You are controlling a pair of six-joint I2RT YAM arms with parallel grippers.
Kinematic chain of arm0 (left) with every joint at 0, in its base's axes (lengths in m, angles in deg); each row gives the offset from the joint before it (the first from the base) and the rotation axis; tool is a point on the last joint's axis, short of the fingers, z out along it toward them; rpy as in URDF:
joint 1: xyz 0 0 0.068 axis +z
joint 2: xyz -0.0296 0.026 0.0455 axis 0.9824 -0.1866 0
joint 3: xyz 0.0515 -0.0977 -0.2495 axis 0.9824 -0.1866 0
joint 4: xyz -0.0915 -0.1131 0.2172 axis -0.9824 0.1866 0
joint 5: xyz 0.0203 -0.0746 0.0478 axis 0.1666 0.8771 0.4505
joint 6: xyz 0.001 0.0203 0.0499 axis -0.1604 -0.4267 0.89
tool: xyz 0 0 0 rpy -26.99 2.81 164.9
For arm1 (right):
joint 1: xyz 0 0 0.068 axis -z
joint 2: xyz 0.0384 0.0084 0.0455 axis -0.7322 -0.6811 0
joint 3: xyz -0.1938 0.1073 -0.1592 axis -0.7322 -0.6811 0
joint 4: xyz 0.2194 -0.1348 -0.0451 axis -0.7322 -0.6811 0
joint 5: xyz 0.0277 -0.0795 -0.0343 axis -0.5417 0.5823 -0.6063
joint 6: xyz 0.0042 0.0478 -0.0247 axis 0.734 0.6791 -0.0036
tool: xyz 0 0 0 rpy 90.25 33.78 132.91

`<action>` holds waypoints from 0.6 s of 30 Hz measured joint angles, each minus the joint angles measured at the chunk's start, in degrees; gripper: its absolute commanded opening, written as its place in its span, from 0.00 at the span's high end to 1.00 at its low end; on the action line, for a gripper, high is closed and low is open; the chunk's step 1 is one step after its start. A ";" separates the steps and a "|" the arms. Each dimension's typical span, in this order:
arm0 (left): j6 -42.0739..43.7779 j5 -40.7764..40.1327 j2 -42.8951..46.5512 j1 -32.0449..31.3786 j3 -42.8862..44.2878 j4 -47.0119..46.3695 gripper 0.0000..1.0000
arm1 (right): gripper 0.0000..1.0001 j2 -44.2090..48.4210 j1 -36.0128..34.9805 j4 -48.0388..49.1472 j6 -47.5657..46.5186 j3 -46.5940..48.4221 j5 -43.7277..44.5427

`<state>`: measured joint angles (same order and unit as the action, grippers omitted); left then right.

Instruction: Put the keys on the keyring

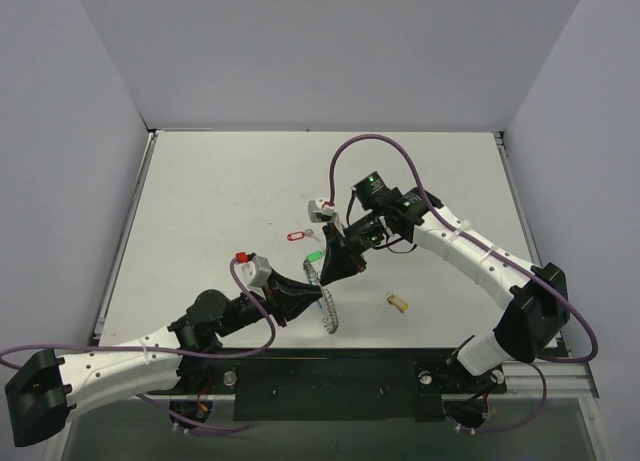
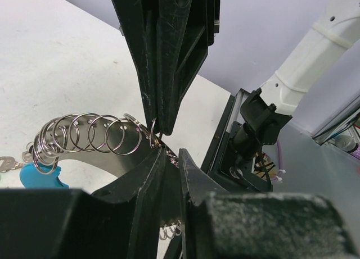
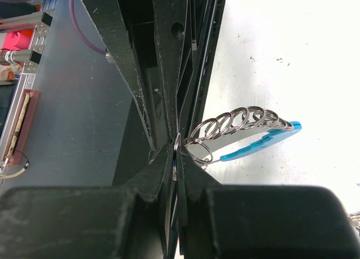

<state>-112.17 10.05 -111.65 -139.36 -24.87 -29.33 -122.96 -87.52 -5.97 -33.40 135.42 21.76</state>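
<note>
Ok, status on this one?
Left gripper: jaws slightly open at keyring; right gripper: jaws shut on keyring, tips nearly touching. Red-tagged key, yellow-tagged key loose on table. Nothing blocking.

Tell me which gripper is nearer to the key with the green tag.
Right. The right gripper is held well above the table, nearer the green-tagged key. The left gripper is farther off, toward the near table edge, at the keyring.

The top camera sits high behind the robot and looks down on the whole table (image 1: 200, 201) from afar. The left wrist camera looks along the left gripper (image 2: 159, 142) toward the right arm (image 2: 315, 51), at very close range. The right wrist camera looks along the right gripper (image 3: 175, 141), equally close. All three views share the keyring (image 1: 331, 319) (image 2: 90, 132) (image 3: 242, 121).
</note>
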 measured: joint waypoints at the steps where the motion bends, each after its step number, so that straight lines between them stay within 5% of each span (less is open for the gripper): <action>1: 0.24 -0.39 0.00 -0.11 0.11 0.28 0.75 | 1.00 0.00 0.04 0.11 0.04 -0.04 0.02; 18: 3.02 -3.56 1.42 -0.17 0.28 4.50 0.78 | 1.00 0.00 0.20 0.55 0.48 -0.24 -0.04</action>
<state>-109.16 6.49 -110.23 -139.54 -24.58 -24.82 -122.96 -87.32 -5.43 -32.92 135.18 21.71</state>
